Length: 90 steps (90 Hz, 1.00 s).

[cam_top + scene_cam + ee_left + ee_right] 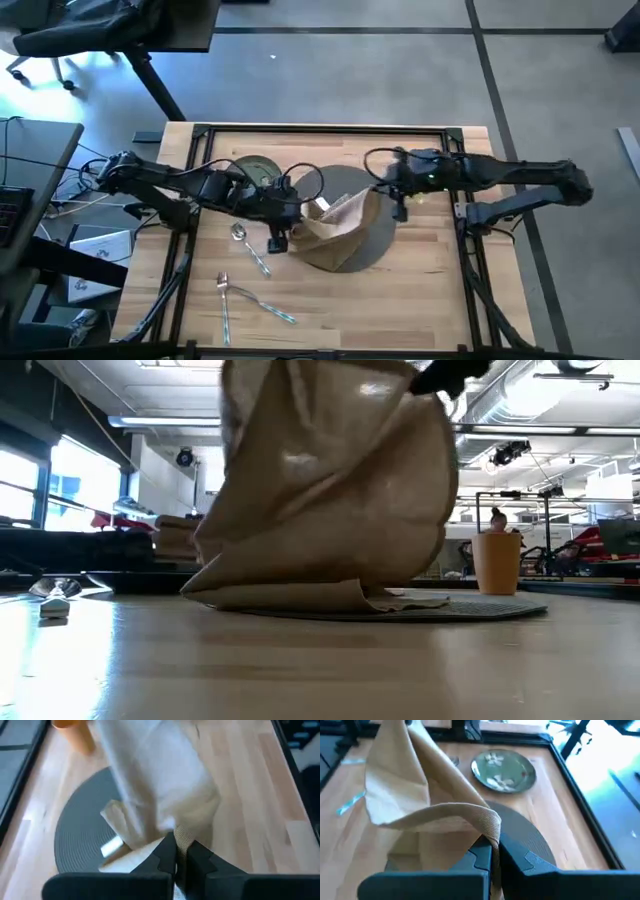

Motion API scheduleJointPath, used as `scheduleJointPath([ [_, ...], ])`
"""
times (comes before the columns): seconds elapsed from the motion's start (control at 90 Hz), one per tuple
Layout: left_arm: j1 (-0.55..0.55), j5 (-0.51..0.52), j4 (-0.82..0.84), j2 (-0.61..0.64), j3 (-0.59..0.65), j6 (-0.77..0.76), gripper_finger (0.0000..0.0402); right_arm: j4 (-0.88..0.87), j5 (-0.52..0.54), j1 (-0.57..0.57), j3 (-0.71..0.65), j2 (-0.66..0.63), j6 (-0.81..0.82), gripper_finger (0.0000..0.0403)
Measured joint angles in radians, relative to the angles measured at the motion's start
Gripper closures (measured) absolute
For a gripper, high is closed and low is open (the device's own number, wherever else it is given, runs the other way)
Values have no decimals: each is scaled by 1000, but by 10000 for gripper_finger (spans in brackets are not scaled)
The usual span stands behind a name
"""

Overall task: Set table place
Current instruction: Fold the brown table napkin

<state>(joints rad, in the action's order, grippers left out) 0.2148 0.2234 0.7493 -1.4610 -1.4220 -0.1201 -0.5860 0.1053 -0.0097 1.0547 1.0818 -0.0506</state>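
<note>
The beige cloth napkin point(335, 225) hangs over the grey woven mat point(375, 250), stretched between both arms: the left gripper point(176, 851) pinches one corner, the right gripper point(494, 851) pinches the opposite edge, its lower hem touching the mat.

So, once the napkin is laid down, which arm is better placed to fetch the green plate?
Probably the left. The green plate lies beside the left gripper; the right gripper, also pinching the napkin, sits across the mat.
</note>
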Motion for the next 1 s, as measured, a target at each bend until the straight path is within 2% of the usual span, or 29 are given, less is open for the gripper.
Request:
scheduleJointPath([
  [0.244,-40,-39,-38,-174,1,0,401,-289,139,119,-48,-83,189,403],
  [0.378,-54,-57,-71,-271,2,-7,389,-296,150,171,-121,-91,274,403],
  [0.533,-81,-58,-52,-351,2,-25,337,-243,167,195,-212,-87,316,403],
  [0.633,-93,-75,41,-354,-24,-50,295,-239,179,195,-241,-87,333,403],
  [0.744,-86,-84,210,-330,-80,-195,263,-240,181,195,-246,-87,339,403],
  [0.9,-8,-53,286,-273,-84,-424,250,-218,182,195,-246,-87,330,403],
  [1.0,84,-9,272,-269,-75,-430,250,-199,182,195,-246,-87,311,403],
])
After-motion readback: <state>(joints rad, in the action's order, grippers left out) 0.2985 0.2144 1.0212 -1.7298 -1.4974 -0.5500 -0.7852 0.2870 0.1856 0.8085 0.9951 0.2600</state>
